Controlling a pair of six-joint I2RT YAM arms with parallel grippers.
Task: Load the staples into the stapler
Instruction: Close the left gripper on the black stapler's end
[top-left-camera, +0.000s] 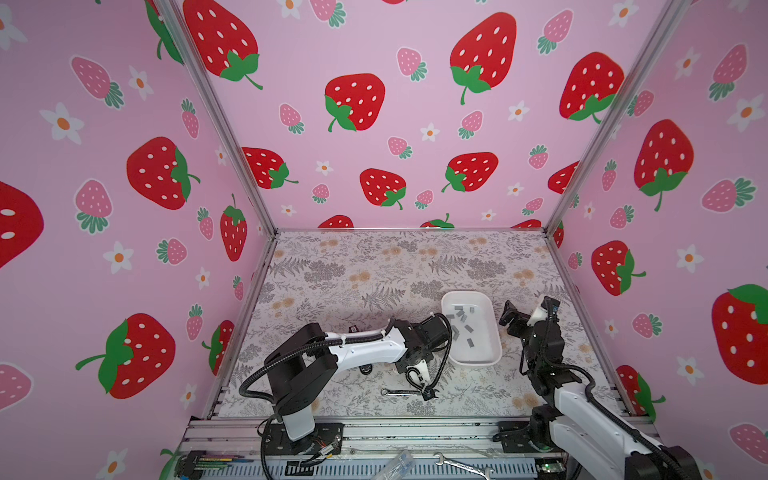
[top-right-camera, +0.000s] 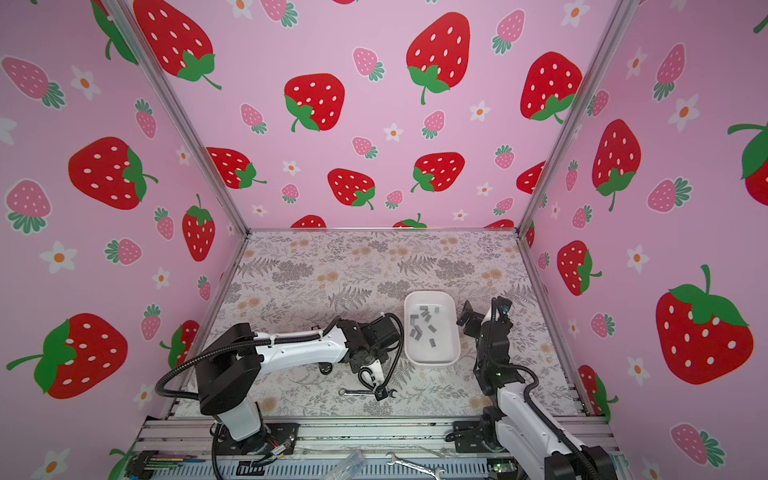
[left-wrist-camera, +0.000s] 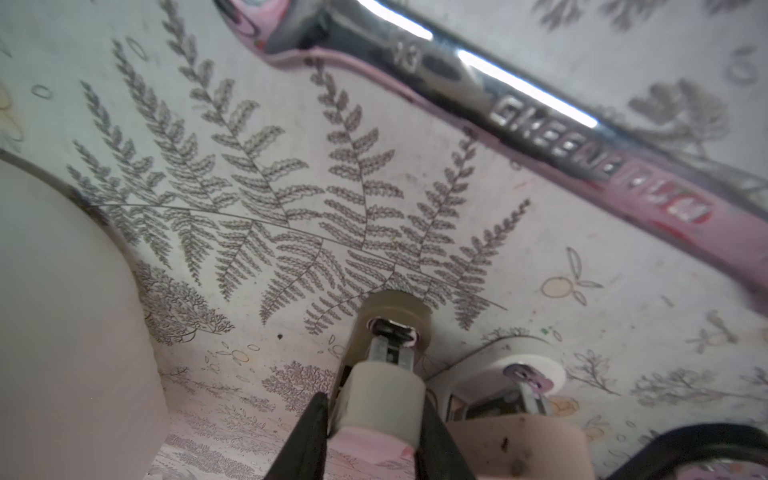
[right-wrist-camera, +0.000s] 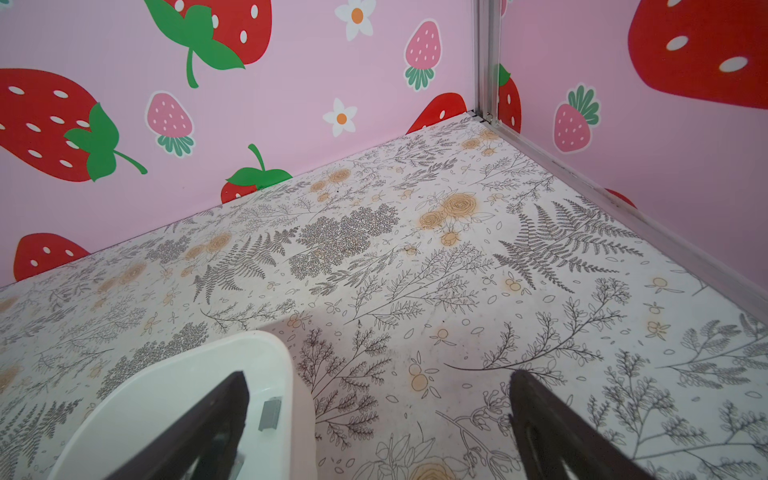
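Lower centre of both top views, the left end effector (left-wrist-camera: 374, 409) is clenched on what appears to be a pale mini stapler (left-wrist-camera: 384, 345). Its black fingers (left-wrist-camera: 309, 436) press against either flank of the body, low over the fern-print table (left-wrist-camera: 249, 208). In the left wrist view the stapler's long axis runs straight out from between the fingers, with metal parts showing at its far end. In the top views it is too small to make out.

A chrome wrench (top-left-camera: 399, 392) lies just beside that end effector, its length running left to right across the frame.

The right end effector (right-wrist-camera: 378, 376) hangs released at the right, jaws wide and holding nothing, next to a white tray (top-left-camera: 494, 332).

Inside the tray, right of centre, lie the staples (top-left-camera: 461, 322). They are short grey strips scattered flat, their long axes pointing in no common direction.
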